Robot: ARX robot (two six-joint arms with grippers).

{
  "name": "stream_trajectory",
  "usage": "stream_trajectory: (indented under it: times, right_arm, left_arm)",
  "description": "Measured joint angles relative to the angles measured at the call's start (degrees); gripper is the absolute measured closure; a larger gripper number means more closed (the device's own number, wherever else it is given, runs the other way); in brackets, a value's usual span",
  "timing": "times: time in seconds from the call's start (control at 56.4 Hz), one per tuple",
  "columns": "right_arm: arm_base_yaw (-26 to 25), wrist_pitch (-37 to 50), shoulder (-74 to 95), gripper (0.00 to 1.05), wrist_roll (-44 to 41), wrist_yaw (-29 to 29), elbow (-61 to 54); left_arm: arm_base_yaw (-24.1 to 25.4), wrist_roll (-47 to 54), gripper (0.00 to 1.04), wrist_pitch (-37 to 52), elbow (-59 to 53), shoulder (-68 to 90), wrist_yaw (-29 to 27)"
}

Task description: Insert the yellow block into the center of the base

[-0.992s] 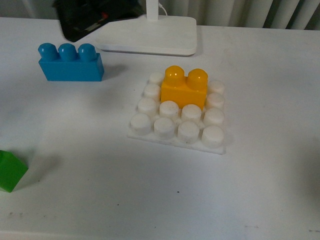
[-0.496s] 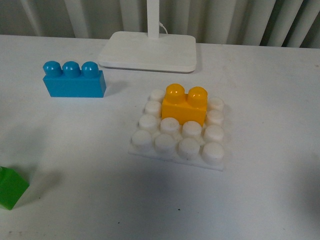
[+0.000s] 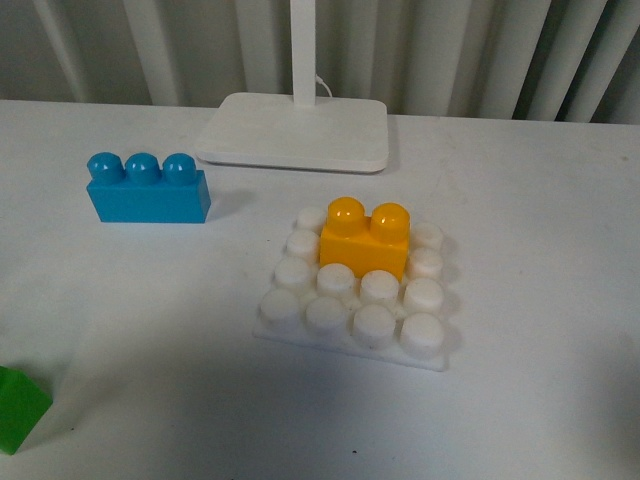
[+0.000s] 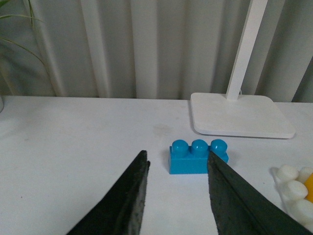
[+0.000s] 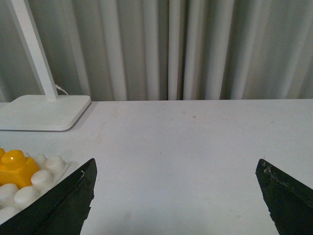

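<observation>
The yellow block (image 3: 365, 238) stands upright on the white studded base (image 3: 375, 325), on the middle studs of its two far rows. No arm shows in the front view. The left wrist view has my left gripper (image 4: 177, 156) open above the table, nothing between its fingers, with the blue brick beyond the tips. The base's edge (image 4: 293, 188) and a sliver of the yellow block (image 4: 309, 188) sit off to one side. My right gripper (image 5: 176, 164) is wide open over bare table. Beside one of its fingers are the yellow block (image 5: 14, 166) and the base (image 5: 44, 174).
A blue three-stud brick (image 3: 147, 187) sits left of the base, seen too as the blue brick (image 4: 198, 156). A white lamp stand (image 3: 295, 130) with its post is behind the base. A green block (image 3: 15, 408) lies at the front left edge. Curtains hang behind the table.
A dark gripper at the upper left a second ago has left the front view. The picture has shifted, so everything shows lower. The yellow block stays on the base.
</observation>
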Motion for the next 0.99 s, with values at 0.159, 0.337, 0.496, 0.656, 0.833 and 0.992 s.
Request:
stream_trajectory:
  times: [0.159, 0.337, 0.496, 0.656, 0.833, 0.992]
  right_arm:
    - [0.0, 0.0, 0.0, 0.09, 0.0, 0.0, 0.0]
    - [0.0, 0.0, 0.0, 0.09, 0.0, 0.0, 0.0]
    - [0.0, 0.0, 0.0, 0.09, 0.0, 0.0, 0.0]
    - [0.0, 0.0, 0.0, 0.09, 0.0, 0.0, 0.0]
    - [0.0, 0.0, 0.0, 0.09, 0.0, 0.0, 0.0]
    - [0.0, 0.0, 0.0, 0.09, 0.0, 0.0, 0.0]
  left_arm:
    - [2.6, -0.6, 1.01, -2.0, -2.4, -4.5, 2.3]
    - [9.1, -0.9, 1.01, -5.0, -4.4, -9.7, 8.4]
    - [9.2, -0.9, 1.01, -7.3, -5.5, -13.0, 8.8]
    - [9.2, -1.0, 1.01, -7.7, -7.3, -15.8, 8.8]
    - [9.2, -1.0, 1.01, -11.1, -7.3, -19.7, 8.8]
    - [9.2, -1.2, 1.00, -13.5, -7.3, -22.1, 8.9]
